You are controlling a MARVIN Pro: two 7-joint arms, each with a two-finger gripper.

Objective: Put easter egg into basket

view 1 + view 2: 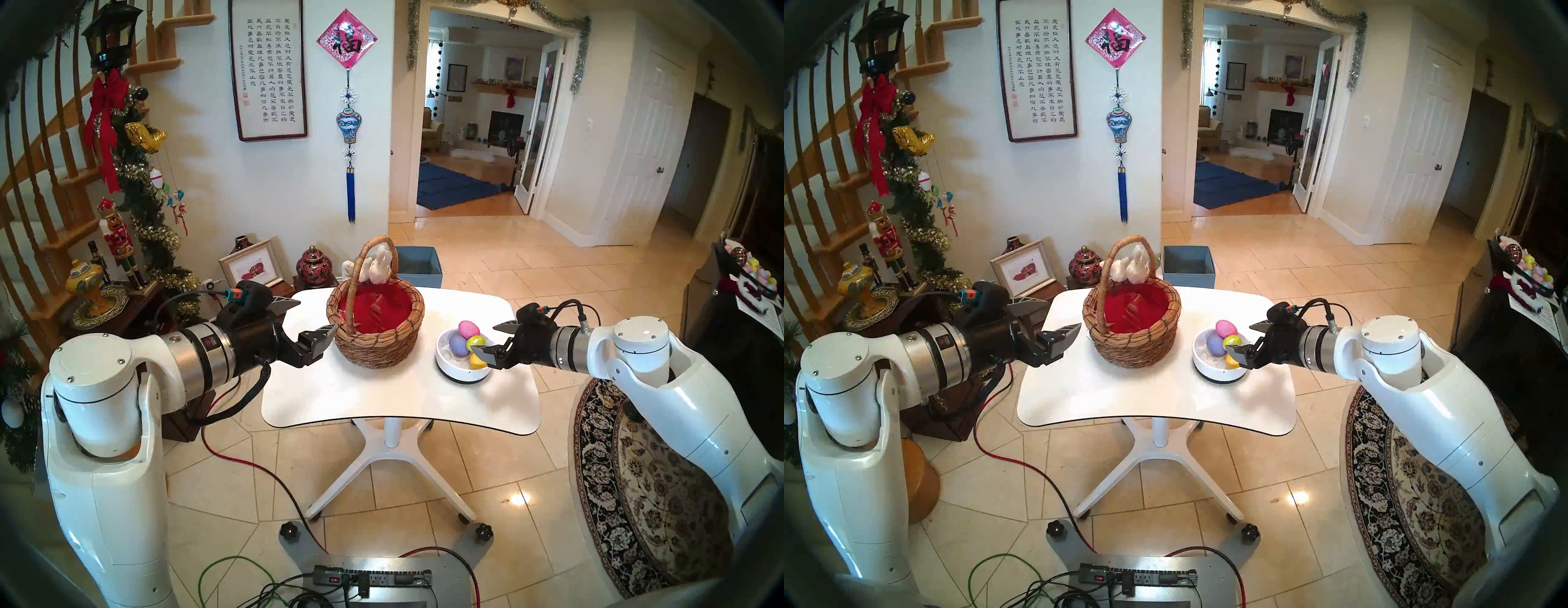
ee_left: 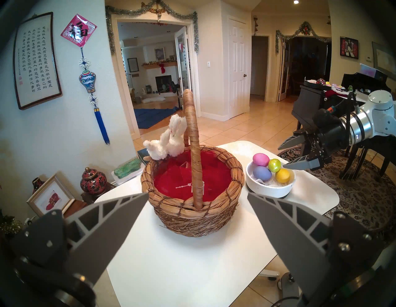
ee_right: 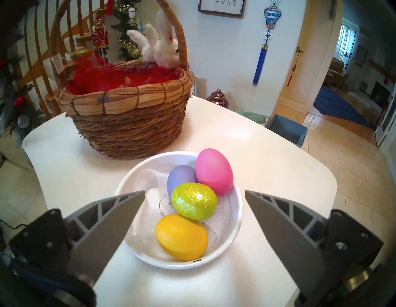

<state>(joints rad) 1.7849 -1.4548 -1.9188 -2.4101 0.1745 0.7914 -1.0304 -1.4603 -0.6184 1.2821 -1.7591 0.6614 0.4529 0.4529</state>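
The brown wicker basket (image 1: 373, 350) with red lining, a tall arched handle and a white plush bunny (image 1: 379, 265) stands at the table's middle. To its right, a low white bowl (image 1: 462, 374) holds a pink egg (image 1: 469, 329), a purple egg (image 1: 457, 344), a glittery green egg (image 3: 194, 203) and a yellow egg (image 3: 182, 235). My right gripper (image 1: 483, 338) is open and empty over the bowl's right edge, its fingers either side of the green and yellow eggs in the right wrist view (image 3: 195, 191). My left gripper (image 1: 317, 314) is open and empty just left of the basket (image 2: 192, 220).
The small white pedestal table (image 1: 382, 407) stands on tile floor. A blue box (image 1: 418, 265) sits on the floor behind it. A low cabinet with ornaments (image 1: 127, 305) stands at the left, a dark piano (image 1: 729, 331) and a patterned rug (image 1: 636, 509) at the right.
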